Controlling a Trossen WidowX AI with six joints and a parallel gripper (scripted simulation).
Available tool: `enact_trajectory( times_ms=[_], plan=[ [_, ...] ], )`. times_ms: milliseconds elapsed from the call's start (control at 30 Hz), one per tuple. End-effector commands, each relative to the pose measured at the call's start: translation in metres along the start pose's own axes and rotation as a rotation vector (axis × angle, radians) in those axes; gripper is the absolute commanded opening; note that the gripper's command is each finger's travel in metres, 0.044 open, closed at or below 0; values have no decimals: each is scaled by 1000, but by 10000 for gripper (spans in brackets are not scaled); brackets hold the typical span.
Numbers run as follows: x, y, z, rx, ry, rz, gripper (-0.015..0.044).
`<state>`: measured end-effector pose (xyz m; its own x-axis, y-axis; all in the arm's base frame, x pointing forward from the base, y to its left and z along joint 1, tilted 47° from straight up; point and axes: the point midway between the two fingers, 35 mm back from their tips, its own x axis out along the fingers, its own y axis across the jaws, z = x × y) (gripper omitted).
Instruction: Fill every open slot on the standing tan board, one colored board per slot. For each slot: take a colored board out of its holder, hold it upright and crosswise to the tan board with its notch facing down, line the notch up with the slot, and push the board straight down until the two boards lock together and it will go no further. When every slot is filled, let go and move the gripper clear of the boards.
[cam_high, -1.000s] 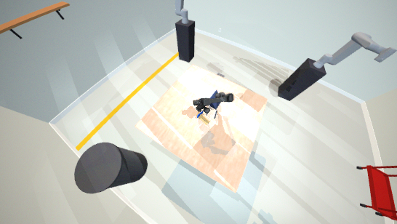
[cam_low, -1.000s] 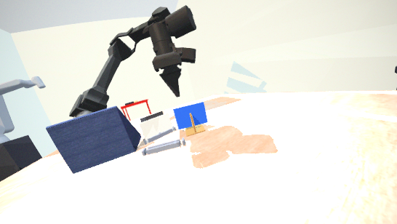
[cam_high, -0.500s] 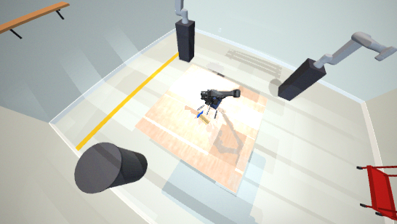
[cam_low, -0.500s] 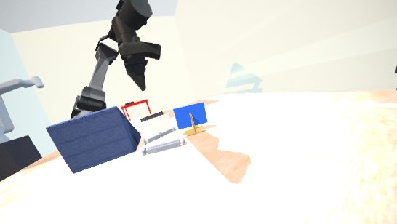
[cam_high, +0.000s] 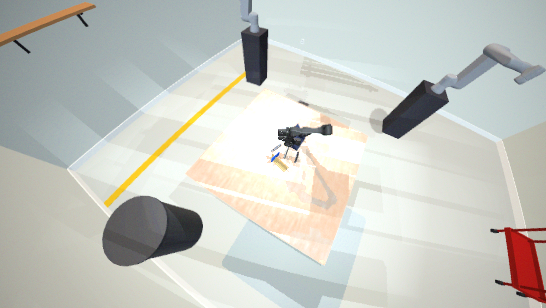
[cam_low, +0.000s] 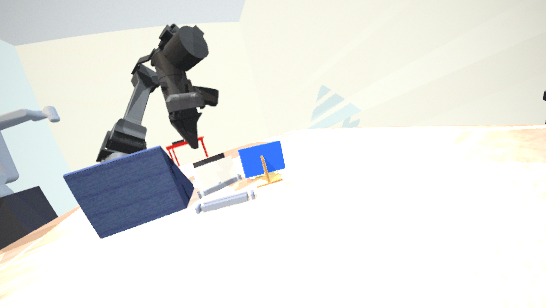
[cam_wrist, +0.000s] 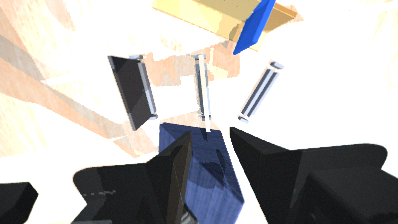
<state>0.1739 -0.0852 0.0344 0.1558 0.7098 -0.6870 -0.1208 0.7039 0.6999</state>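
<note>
Held the black two-fingered claw (cam_high: 288, 142) (cam_low: 194, 144) (cam_wrist: 210, 133) released, with nothing between its fingers, above the worktop (cam_high: 280, 225) (cam_low: 375, 225) (cam_wrist: 50, 100), near the dark blue block (cam_high: 301, 144) (cam_low: 130, 192) (cam_wrist: 220, 185). Left the bright blue rectangular board (cam_high: 275, 157) (cam_low: 252, 161) (cam_wrist: 256, 25) upright, crosswise on the standing tan board (cam_high: 281, 164) (cam_low: 265, 169) (cam_wrist: 200, 15). Showed the flat black board (cam_low: 209, 160) (cam_wrist: 131, 92) and thin white board (cam_low: 215, 174) (cam_wrist: 204, 90) in separate grey holders, well apart from the tan one.

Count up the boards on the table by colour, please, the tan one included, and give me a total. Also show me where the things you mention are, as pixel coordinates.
Blue board (cam_high: 275, 157) (cam_low: 250, 162) (cam_wrist: 255, 27): 1
White board (cam_high: 286, 152) (cam_low: 215, 176) (cam_wrist: 204, 85): 1
Black board (cam_high: 297, 157) (cam_low: 209, 160) (cam_wrist: 131, 90): 1
Tan board (cam_high: 281, 164) (cam_low: 266, 170) (cam_wrist: 200, 15): 1
Total: 4
</note>
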Motion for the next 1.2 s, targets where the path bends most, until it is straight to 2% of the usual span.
enact_trajectory(
  times_ms=[0, 1167],
  plan=[
    [15, 1, 0, -2, -13, -5, 187],
    [73, 2, 1, -3, -14, -2, 187]
  ],
)
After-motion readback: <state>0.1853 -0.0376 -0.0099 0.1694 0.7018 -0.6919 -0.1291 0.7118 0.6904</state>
